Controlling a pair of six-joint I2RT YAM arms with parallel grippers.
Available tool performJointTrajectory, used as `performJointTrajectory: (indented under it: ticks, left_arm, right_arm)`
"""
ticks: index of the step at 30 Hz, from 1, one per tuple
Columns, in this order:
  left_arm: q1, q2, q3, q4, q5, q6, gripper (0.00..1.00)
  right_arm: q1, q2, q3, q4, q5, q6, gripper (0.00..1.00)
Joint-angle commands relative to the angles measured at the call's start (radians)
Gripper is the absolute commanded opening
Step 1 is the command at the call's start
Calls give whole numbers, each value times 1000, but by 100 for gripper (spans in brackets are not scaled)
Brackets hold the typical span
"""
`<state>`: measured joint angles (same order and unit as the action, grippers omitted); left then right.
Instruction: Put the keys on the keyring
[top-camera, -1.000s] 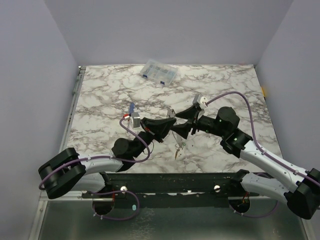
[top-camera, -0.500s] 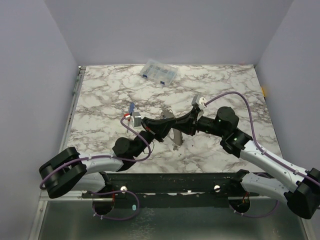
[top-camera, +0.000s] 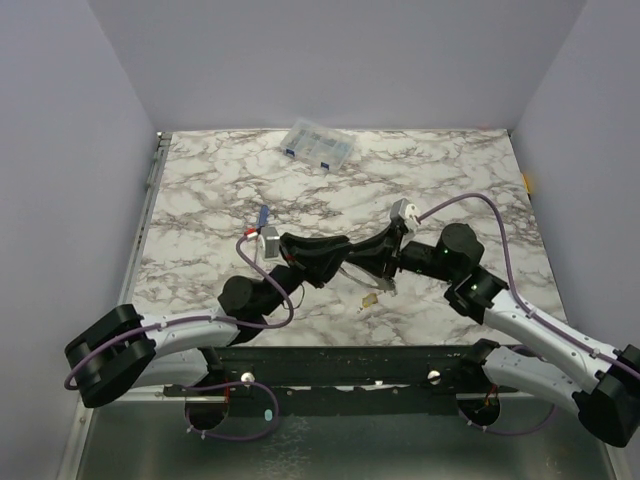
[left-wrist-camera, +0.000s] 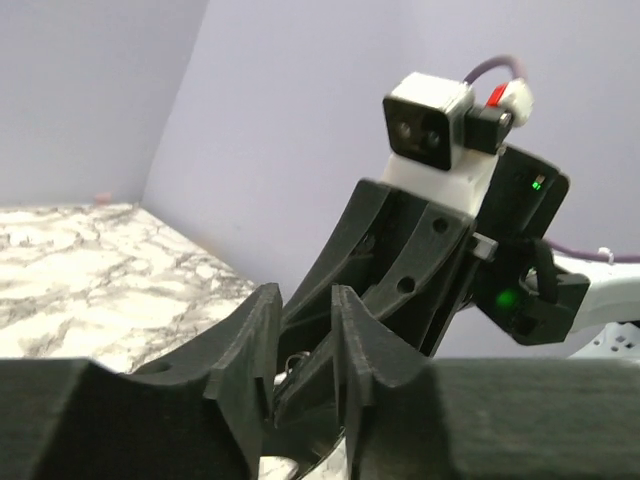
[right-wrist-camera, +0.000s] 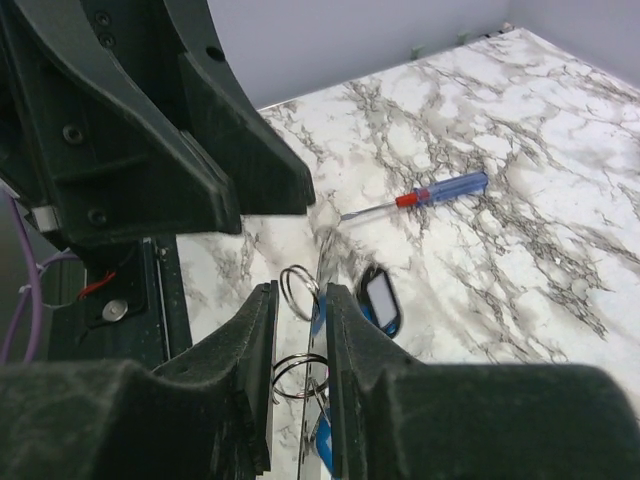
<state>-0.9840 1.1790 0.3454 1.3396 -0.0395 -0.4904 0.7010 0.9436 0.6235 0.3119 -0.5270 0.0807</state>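
Note:
The keyring (right-wrist-camera: 323, 261), a thin grey hoop seen edge-on, runs between the fingers of my right gripper (right-wrist-camera: 300, 292), whose jaws stand a narrow gap apart around it. Small split rings (right-wrist-camera: 298, 290), blue-tagged keys (right-wrist-camera: 318, 440) and a black-tagged key (right-wrist-camera: 381, 300) hang there. My left gripper (top-camera: 340, 262) meets my right gripper (top-camera: 378, 272) tip to tip at the table's middle front. A yellow-tagged key (top-camera: 370, 298) shows just below them. In the left wrist view my left gripper (left-wrist-camera: 305, 295) is nearly shut, with a small metal ring (left-wrist-camera: 290, 365) between its jaws.
A red-and-blue screwdriver (right-wrist-camera: 415, 197) lies on the marble behind the left arm's wrist. A clear compartment box (top-camera: 318, 146) stands at the back. The black rail (top-camera: 340, 362) runs along the near edge.
The right gripper has shifted slightly toward the near edge, still joined to the left one. The hanging bunch swung, and the yellow-tagged key now shows below the right gripper.

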Motion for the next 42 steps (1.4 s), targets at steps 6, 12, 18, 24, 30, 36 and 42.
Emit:
performJointTrajectory:
  ticks: [6,12,18,24,30,36,42]
  left_arm:
    - [-4,-138,-4,-114,25,91,42]
    - [-4,-268,39,-396,13,210,43]
    - [-4,-448,94,-785,34,436,49]
    - [-2,-571,138,-1041,235,589,70]
    - [-2,-519,152,-1056,315,580,89]
    - [-2,-496,120,-967,229,556,90]
    - [-2,-429,125,-928,286,555,90]
  right_arm:
    - [-2,-48,-20,25,-40,-4,1]
    - [-2,-61,-28,25,-34,4,1]
    - [-2,-76,-28,26,-35,19,1]
    - [0,-82,-1,-2,-26,20,1]
    - [0,-84,22,-26,-20,17,1]
    - [0,-106,33,-50,-13,12,1]
    - [0,-120,38,-65,-17,13,1]
